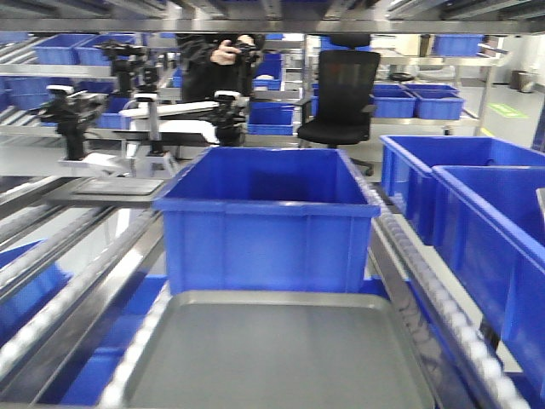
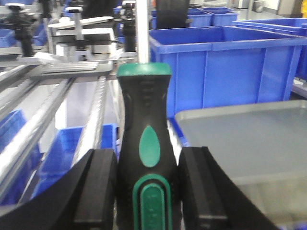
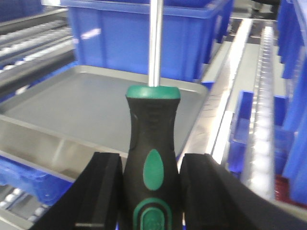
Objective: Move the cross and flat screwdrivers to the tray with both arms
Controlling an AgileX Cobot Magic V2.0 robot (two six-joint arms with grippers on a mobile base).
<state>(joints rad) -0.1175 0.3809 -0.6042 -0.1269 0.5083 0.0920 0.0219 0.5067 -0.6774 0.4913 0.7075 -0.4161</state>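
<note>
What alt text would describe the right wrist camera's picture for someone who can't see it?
The right pincer clamps a black-and-green screwdriver by its handle, the steel shaft pointing away from the camera. Beyond it lies a shallow grey tray, with a blue crate behind.

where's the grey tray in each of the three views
Front view: the tray fills the bottom centre.
Left wrist view: on the right side, to the right of the left screwdriver.
Right wrist view: left and centre, behind the right screwdriver.
Shared landmark: the blue crate just beyond the tray's far edge.
</note>
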